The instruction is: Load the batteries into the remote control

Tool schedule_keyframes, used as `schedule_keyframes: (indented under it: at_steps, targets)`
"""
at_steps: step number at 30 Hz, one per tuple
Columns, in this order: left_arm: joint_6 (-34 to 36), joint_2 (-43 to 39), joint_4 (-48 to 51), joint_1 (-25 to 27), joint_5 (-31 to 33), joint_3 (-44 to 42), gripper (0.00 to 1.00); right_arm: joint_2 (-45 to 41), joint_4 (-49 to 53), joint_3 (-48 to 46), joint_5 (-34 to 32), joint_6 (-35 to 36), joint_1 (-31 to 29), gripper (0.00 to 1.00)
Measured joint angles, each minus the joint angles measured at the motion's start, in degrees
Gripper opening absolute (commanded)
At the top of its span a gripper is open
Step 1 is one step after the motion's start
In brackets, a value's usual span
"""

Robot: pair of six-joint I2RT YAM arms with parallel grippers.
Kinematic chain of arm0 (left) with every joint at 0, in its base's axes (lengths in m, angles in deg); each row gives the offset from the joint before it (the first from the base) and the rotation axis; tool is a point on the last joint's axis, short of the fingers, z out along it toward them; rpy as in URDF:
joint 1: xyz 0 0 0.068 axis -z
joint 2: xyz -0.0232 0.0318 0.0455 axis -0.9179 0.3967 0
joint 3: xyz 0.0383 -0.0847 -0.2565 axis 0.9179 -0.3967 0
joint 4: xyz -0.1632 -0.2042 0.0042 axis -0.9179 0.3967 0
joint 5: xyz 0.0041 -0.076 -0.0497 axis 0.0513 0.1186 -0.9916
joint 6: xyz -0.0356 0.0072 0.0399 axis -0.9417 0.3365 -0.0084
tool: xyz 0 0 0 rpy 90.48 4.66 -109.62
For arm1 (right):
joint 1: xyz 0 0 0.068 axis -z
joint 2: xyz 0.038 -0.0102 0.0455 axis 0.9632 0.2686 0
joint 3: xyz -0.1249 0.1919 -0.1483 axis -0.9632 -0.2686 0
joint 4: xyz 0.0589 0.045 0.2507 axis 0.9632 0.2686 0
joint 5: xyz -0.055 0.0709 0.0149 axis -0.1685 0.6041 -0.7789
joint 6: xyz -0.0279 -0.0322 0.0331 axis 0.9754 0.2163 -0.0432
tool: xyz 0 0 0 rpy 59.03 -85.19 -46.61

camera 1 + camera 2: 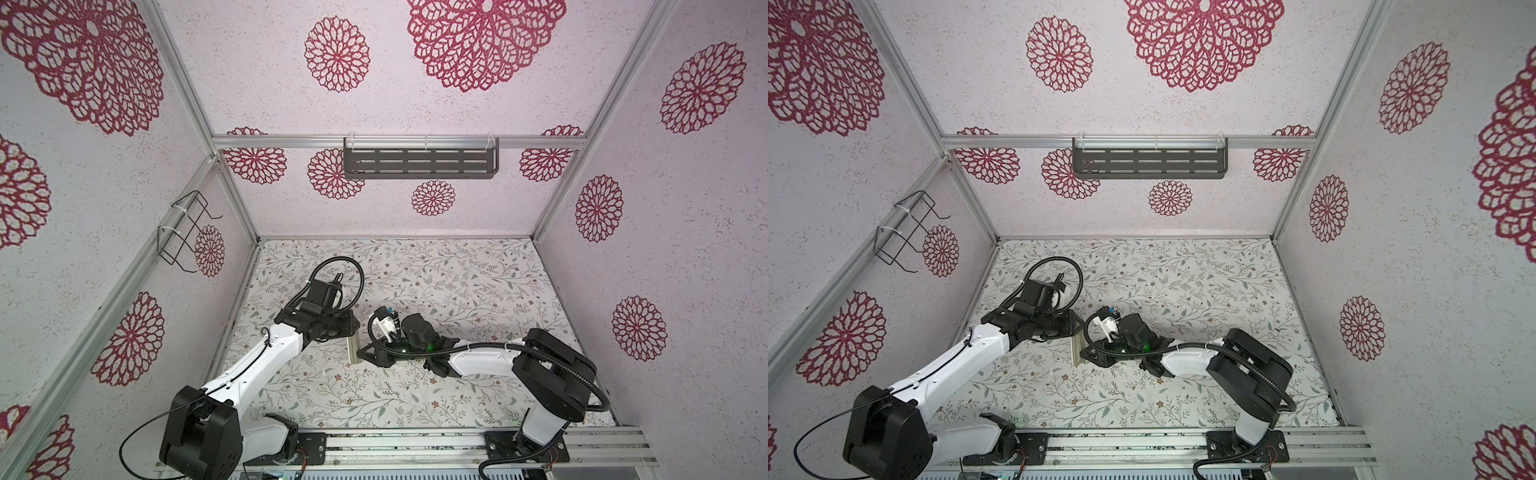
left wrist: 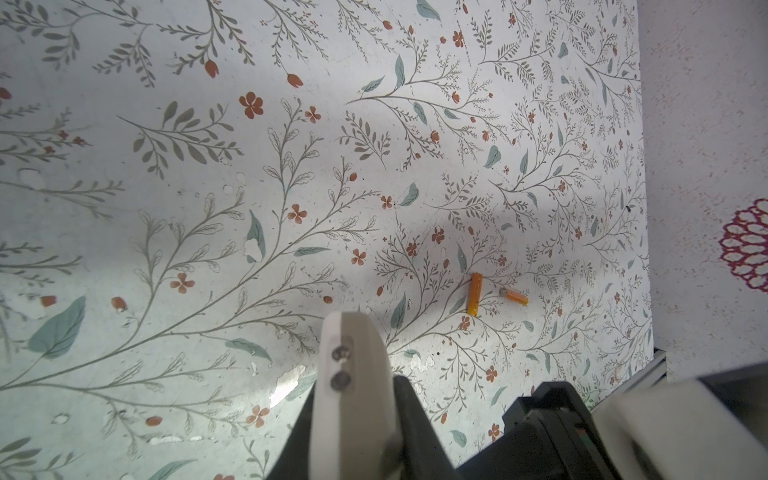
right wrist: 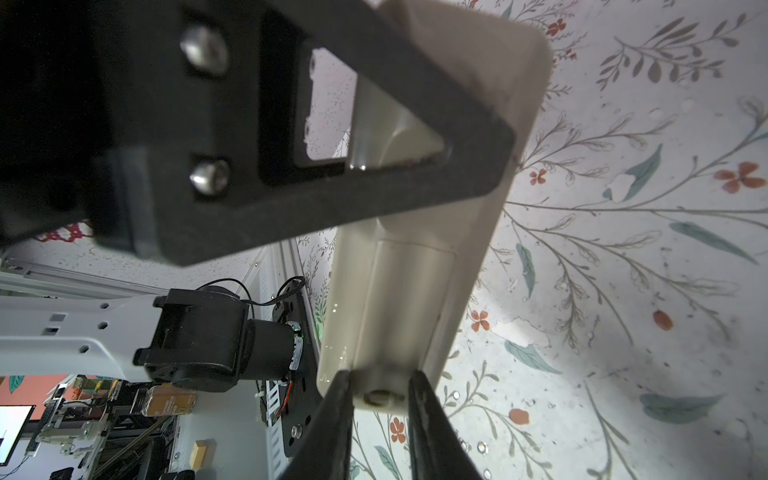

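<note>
1. The left gripper (image 2: 357, 399) is clamped on one end of the remote control (image 3: 407, 291). The right gripper (image 3: 380, 415) has its fingers close together at the opposite end. I cannot tell if they pinch it.
2. The floral table (image 2: 208, 208) lies beneath both arms.
3. The remote control spans between the two grippers, beige back showing and battery cover on.
4. The batteries (image 2: 475, 294) lie loose on the table just beside each other, at an angle, apart from the remote control.

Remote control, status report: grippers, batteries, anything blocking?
Left gripper shut on remote control. Right gripper at its cover end, grip unclear. Batteries loose on table, unloaded. Battery cover on.
</note>
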Motion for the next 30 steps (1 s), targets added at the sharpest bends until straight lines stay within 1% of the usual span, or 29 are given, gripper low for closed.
schedule_keyframes:
  at_steps: [10, 20, 21, 22, 23, 25, 30]
  targets:
    - [-0.22, 0.00, -0.07, 0.02, -0.33, 0.00, 0.00, -1.95, 3.50, 0.00, -2.03, 2.08, -0.07, 0.27]
    - [-0.24, 0.00, -0.09, 0.02, -0.44, 0.00, 0.00, -3.54, 8.50, 0.00, -5.66, 5.09, -0.11, 0.28]
    - [-0.24, 0.00, -0.09, 0.02, -0.44, 0.00, 0.00, -3.65, 8.90, 0.00, -5.92, 5.27, -0.11, 0.30]
    - [-0.26, 0.00, -0.09, 0.02, -0.46, 0.00, 0.00, -3.78, 9.14, 0.00, -5.95, 5.66, -0.13, 0.34]
    - [-0.24, 0.00, -0.11, 0.02, -0.48, 0.00, 0.00, -3.98, 9.33, 0.00, -5.99, 6.03, -0.13, 0.42]
    - [-0.24, 0.00, -0.15, 0.02, -0.66, 0.00, 0.00, -4.44, 9.51, 0.00, -5.90, 6.32, -0.15, 0.54]
    - [-0.26, 0.00, -0.24, 0.02, -1.09, 0.00, 0.00, -5.16, 8.37, 0.00, -4.83, 5.42, -0.22, 0.70]
